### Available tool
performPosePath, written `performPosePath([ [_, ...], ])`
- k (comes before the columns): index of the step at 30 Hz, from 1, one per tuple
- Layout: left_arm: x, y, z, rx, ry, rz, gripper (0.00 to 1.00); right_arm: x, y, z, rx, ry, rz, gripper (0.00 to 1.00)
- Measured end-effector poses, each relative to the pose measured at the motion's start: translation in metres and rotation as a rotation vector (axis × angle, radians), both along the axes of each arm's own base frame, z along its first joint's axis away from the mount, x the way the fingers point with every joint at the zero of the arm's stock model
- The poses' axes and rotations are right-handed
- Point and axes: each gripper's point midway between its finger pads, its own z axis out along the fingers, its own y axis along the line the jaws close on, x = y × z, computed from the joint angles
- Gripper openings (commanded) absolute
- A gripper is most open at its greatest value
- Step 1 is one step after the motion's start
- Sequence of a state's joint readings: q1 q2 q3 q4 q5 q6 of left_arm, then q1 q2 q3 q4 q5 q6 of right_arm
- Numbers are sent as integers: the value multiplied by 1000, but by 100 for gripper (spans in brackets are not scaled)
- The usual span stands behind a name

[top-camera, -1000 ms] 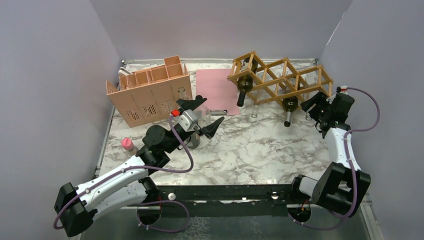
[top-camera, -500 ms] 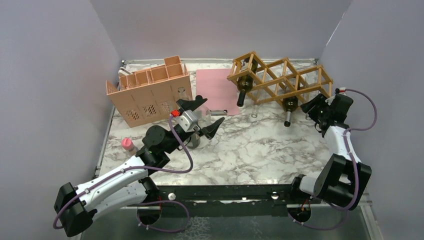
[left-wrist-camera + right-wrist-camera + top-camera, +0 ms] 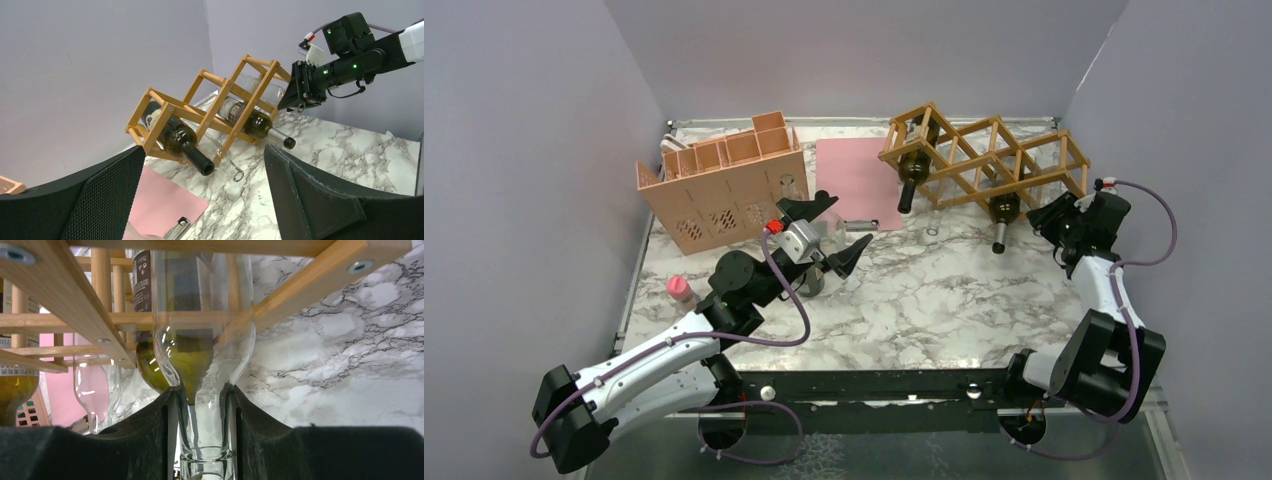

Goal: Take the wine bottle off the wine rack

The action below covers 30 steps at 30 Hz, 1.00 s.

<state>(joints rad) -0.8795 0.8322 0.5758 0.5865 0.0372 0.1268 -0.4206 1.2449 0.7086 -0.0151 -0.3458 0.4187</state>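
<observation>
The wine rack (image 3: pixel 984 160) of golden-brown sticks stands at the back right and also shows in the left wrist view (image 3: pixel 210 100) and the right wrist view (image 3: pixel 75 305). Two dark bottles (image 3: pixel 911 172) (image 3: pixel 1002 212) lie in it, necks toward me. A clear glass wine bottle (image 3: pixel 202 315) lies in the right end cell. My right gripper (image 3: pixel 1056 212) (image 3: pixel 202 395) is shut on its neck, fingers (image 3: pixel 150 430) on both sides. My left gripper (image 3: pixel 834 230) (image 3: pixel 202 165) is open and empty, well left of the rack, above the table.
A salmon-pink compartment box (image 3: pixel 724 185) stands at the back left. A pink mat (image 3: pixel 859 180) lies between it and the rack. A pink-capped small bottle (image 3: pixel 679 290) stands at the left. Another clear bottle's neck (image 3: pixel 932 225) pokes from the rack's middle. Grey walls enclose three sides.
My right arm has shifted slightly, its gripper edging in toward the rack's right end. The left arm has not moved.
</observation>
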Motion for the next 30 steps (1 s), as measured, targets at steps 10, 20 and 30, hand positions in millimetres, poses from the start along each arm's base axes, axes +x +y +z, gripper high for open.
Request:
performPosePath([
  [10,0,0,0,-3,6,-2,95,-26,15,8,-1,-42,17,17],
  [20,-1,-2,-1,-3,11,-9,95,-59,32,24,29,-59,5,1],
  [30,-2,-2,-1,-3,11,-10,95,-76,43,31,77,-57,-15,1],
])
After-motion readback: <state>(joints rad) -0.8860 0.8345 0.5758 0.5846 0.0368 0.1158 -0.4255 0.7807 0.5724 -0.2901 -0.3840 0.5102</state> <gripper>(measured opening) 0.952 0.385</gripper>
